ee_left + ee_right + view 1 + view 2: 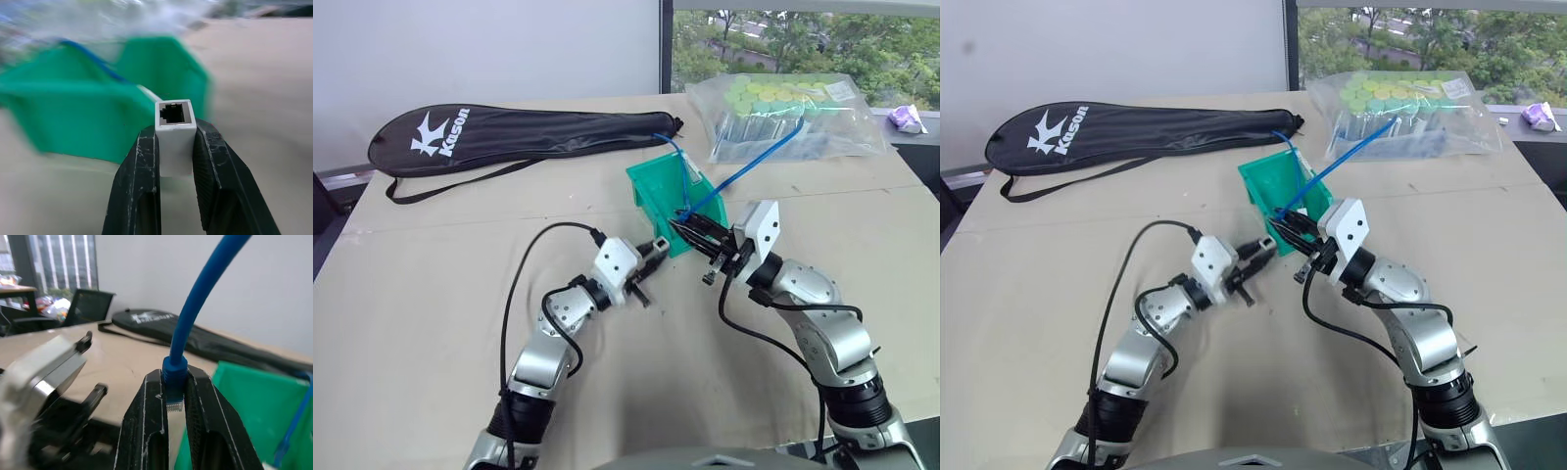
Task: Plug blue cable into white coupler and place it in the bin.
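My left gripper (175, 147) is shut on the white coupler (175, 132), which stands between the fingers with its dark socket facing outward. My right gripper (174, 401) is shut on the blue cable (195, 308) just behind its clear plug, and the cord (744, 171) arcs up and away to the right. The two grippers face each other a short way apart, left gripper (658, 250) and right gripper (682, 225), at the near end of the green bin (651, 201). The plug and the socket are apart.
A second blue strand (674, 152) rises from inside the bin. A black racket bag (509, 137) lies at the back left. A clear bag of green-capped items (783, 113) sits at the back right. The tan tabletop (431, 284) lies bare on the near left.
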Motion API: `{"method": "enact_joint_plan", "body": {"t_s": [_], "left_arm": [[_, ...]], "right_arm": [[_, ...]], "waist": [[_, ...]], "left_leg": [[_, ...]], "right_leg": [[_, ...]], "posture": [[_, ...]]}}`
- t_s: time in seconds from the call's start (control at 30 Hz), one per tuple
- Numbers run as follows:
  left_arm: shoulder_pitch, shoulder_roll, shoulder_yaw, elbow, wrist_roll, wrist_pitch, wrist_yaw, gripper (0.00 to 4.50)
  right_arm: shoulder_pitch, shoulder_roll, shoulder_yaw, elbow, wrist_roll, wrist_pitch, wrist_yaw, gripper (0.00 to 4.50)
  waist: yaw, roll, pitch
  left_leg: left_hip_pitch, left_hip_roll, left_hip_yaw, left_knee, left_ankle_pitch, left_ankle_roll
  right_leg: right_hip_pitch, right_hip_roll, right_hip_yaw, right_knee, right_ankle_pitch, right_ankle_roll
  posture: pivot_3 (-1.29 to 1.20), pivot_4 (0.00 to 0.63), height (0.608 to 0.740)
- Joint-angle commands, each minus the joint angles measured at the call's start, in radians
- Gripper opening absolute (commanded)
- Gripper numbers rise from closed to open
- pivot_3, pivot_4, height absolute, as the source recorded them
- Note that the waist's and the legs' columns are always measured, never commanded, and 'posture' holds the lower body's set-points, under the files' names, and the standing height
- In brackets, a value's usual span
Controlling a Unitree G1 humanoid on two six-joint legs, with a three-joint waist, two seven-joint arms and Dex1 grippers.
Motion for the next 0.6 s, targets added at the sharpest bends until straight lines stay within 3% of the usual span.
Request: {"method": "enact_joint_plan", "body": {"t_s": [0.03,0.37,0.6], "left_arm": [[-0.014,-0.001,-0.017,-0.011,-0.022,0.009,-0.036,0.30],[-0.043,-0.031,-0.026,0.165,0.014,-0.028,-0.053,0.30],[-0.051,-0.057,-0.046,0.220,0.054,-0.041,-0.024,0.30]], "right_arm": [[0.023,-0.005,-0.007,-0.025,0.014,0.017,-0.002,0.00],[0.151,-0.083,0.015,-0.093,-0.023,0.116,-0.022,0.00],[0.114,-0.018,0.052,-0.119,-0.032,0.254,-0.122,0.00]], "waist": [[0.001,0.000,0.000],[0.002,0.000,0.000],[0.002,-0.001,-0.001]], "left_leg": [[0.000,0.000,0.000,0.000,-0.001,0.002],[0.003,-0.001,0.001,0.001,-0.002,0.004],[0.005,-0.001,-0.001,0.002,-0.002,0.004]], "right_leg": [[0.000,0.000,0.000,0.000,0.000,0.000],[0.002,0.003,0.001,0.001,0.000,0.000],[0.005,0.003,0.001,0.002,0.000,0.000]], "posture": [[0.00,0.150,0.740],[0.00,0.150,0.740],[0.00,0.150,0.740]]}}
